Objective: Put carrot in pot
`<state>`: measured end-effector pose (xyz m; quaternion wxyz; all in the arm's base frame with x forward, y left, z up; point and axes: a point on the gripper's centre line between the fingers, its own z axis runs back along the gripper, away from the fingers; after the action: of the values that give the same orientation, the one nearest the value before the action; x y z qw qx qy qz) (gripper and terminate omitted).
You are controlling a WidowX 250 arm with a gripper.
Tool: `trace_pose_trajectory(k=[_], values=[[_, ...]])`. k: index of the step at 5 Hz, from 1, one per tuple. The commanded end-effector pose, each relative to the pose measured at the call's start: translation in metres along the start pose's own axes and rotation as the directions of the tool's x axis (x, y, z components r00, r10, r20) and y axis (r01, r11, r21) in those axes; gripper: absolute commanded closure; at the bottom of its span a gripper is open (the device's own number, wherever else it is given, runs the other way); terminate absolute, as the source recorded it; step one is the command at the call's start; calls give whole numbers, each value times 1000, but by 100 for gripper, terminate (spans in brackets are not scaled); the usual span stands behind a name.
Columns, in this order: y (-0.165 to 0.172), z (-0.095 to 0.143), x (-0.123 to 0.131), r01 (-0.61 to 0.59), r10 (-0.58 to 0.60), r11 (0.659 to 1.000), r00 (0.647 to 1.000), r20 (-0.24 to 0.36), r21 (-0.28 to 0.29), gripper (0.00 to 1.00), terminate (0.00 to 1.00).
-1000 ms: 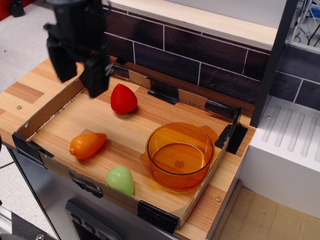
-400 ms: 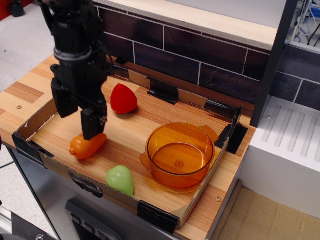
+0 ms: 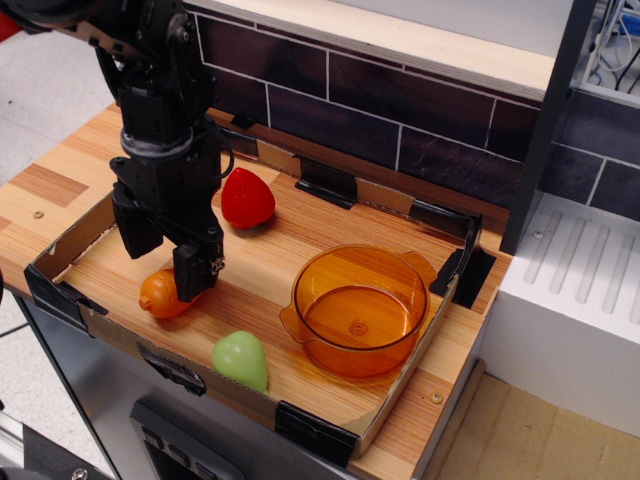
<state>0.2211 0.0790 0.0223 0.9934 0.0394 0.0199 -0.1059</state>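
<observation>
The black gripper (image 3: pixel 168 260) is wide open, down over the orange carrot (image 3: pixel 161 294) with one finger on each side; the amber pot (image 3: pixel 359 311) sits apart

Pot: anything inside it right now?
Nothing visible inside the pot; its bare bottom shows through the open top. The carrot lies on the tray floor to its left, partly covered by the tool.

Legible text, labels, brands, numbers, signs: we find none. We read nothing on any object, on the tray, on the bench, or on the tiled wall behind it.
</observation>
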Motion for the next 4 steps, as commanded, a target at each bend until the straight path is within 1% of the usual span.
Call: trace_pose_trajectory(k=[1, 2, 3, 4], values=[[6, -5, 3, -10, 11, 1000, 1000, -13, 21, 0, 0], [6, -12, 1, -1, 2, 999, 1000, -10, 42, 0, 0], [5, -14, 0, -1, 2, 999, 1000, -18, 43, 0, 0], [6, -16, 0, -2, 3, 999, 1000, -18, 42, 100, 0]])
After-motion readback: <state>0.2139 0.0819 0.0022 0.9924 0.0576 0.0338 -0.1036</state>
